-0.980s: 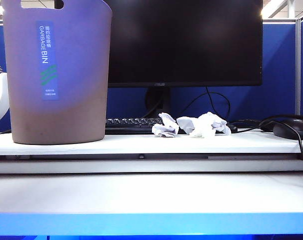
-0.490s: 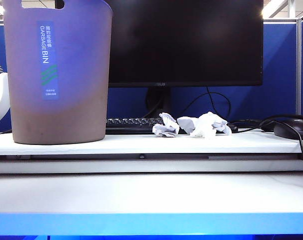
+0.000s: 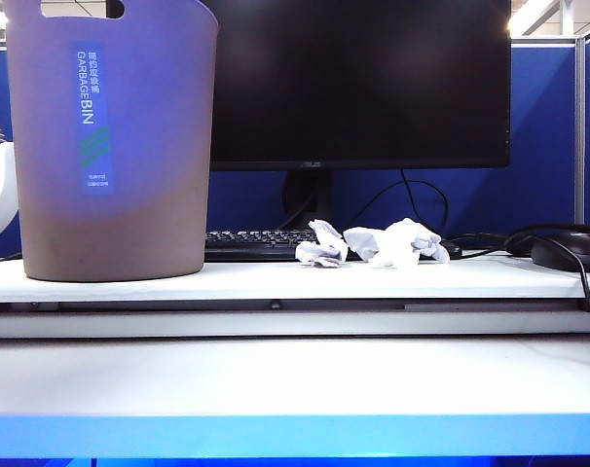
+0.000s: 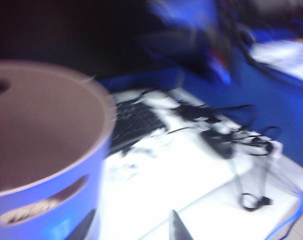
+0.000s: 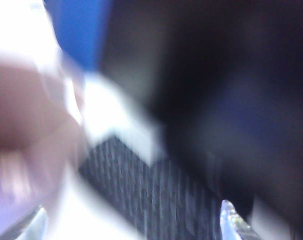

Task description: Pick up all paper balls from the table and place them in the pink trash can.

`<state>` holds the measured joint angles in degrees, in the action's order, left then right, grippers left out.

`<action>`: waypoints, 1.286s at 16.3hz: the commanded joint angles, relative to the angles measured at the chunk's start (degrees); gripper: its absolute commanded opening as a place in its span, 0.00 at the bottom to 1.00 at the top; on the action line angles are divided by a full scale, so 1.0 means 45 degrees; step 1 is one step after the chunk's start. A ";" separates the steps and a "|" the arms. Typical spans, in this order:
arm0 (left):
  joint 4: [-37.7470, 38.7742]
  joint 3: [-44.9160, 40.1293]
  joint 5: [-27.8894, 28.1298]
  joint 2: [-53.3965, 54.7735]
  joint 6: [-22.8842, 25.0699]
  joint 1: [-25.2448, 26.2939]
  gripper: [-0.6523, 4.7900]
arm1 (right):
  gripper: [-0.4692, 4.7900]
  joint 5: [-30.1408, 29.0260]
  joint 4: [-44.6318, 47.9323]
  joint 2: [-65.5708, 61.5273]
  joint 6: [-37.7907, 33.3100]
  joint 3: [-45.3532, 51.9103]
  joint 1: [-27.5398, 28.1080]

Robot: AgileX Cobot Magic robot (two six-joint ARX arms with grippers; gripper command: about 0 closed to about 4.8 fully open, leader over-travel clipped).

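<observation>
Exterior view shows neither arm, only the pink trash can [image 3: 110,146] standing at the left of the raised shelf on the white worktop [image 3: 295,375], and the paper balls [image 3: 373,243] remaining on that shelf in a loose cluster just in front of the keyboard [image 3: 251,239] and below the dark monitor [image 3: 358,78]. At least two or three wads appear there, touching or nearly so, and the exact count cannot be told; whether any already lie inside the bin is hidden, so my judgement is that the job is only partly done. The balls are crumpled, creased and whitish with bluish shadows, light and irregular; the bin is smooth, matte mauve plastic, tapering downward, with a cutout handle and a blue label. In the left wrist view the left pincer [image 4: 134,227] hangs above the worktop just beside the bin's open rim, its jaws partly open with nothing between them. The right wrist view is badly smeared, yet the right pincer [image 5: 134,222] shows both tips far apart and empty, over the keyboard next to the bin wall.
</observation>
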<state>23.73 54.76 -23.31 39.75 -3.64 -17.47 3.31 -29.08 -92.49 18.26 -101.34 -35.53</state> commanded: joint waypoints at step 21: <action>0.0335 0.0034 -0.0160 0.1617 -0.0860 -0.1574 0.46 | 0.08 0.0996 -0.0136 -0.5435 -0.0126 0.1112 0.0933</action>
<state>26.02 54.74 -24.60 47.29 -7.40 -24.56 7.88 -28.67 -117.95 17.72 -96.03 -31.24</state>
